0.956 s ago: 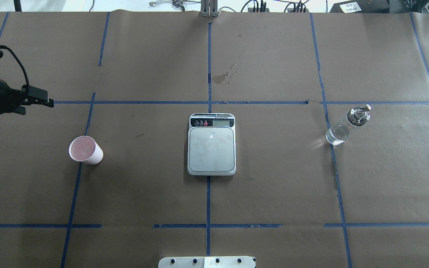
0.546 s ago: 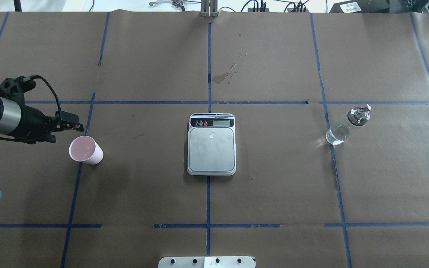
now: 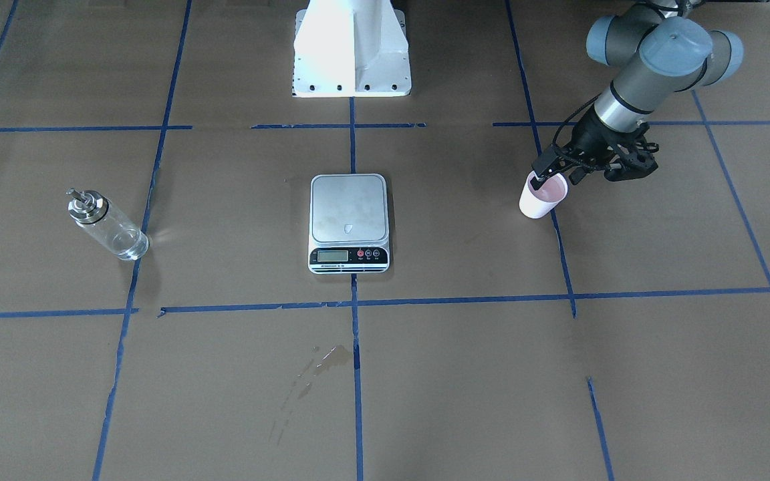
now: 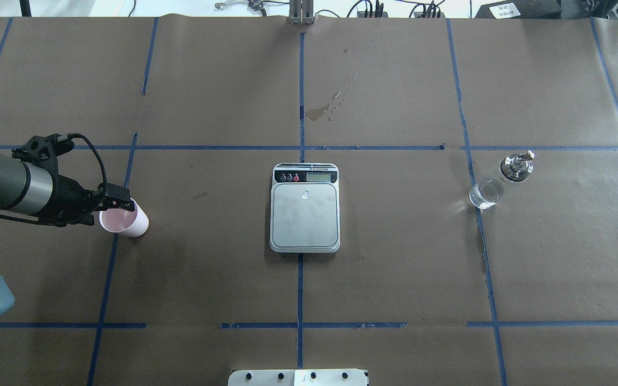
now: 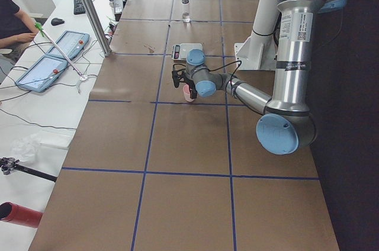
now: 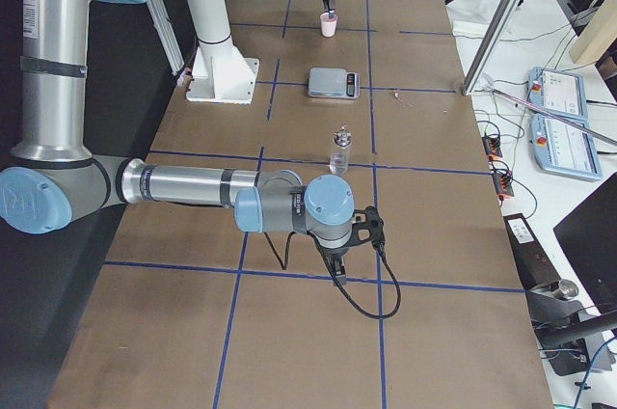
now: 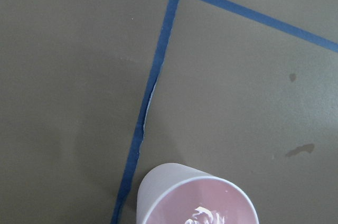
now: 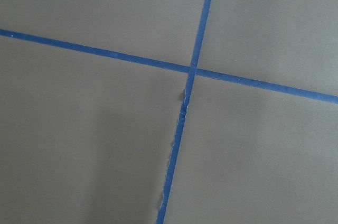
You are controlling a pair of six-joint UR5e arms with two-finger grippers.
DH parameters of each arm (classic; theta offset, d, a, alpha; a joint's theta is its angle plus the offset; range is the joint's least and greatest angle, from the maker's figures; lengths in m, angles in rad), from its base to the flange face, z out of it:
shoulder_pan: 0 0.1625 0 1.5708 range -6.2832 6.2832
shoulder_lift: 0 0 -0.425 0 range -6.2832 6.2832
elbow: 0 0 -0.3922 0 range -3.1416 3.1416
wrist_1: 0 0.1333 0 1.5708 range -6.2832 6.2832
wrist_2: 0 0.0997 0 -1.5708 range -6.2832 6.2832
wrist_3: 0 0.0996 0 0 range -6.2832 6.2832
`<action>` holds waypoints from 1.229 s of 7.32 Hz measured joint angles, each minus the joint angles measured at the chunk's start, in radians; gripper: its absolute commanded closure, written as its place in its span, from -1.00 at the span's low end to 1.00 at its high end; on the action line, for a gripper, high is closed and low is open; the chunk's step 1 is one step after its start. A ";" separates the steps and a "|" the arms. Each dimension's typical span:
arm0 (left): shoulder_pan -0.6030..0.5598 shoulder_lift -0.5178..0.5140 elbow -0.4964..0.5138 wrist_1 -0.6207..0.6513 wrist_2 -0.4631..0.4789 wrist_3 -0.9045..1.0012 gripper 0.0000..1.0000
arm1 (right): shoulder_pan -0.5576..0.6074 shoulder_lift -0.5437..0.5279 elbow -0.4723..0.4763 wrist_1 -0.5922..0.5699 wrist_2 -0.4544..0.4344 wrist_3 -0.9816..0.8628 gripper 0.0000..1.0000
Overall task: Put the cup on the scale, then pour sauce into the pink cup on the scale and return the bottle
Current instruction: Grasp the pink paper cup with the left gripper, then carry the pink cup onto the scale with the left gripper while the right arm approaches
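Since a moment ago my left jaws have swung down over the cup's (image 4: 128, 222) rim; they stand wide open. That cup sits upright on the surface (image 4: 207, 268), well left of the scale (image 4: 304, 209); the bottle (image 4: 494, 185) stands well right of it.

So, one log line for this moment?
left gripper: at rim of pink-lined white paper cup | flat steel scale: unloaded | clear glass bottle: upright

Bench (image 4: 207, 279) covered in brown paper, marked into squares by blue tape (image 4: 300, 289). Cup (image 4: 129, 222) stands upright at the left gripper (image 4: 116, 210). Scale (image 4: 304, 214) lies well apart from that gripper. Bottle (image 4: 494, 185) stands upright beyond the scale, farthest from the gripper. Dark stain (image 4: 317, 113) noted past the scale's display end.
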 measured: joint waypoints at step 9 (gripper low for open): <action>0.008 0.031 0.017 0.002 0.002 0.027 0.99 | -0.047 0.060 0.003 -0.009 0.009 0.063 -1.00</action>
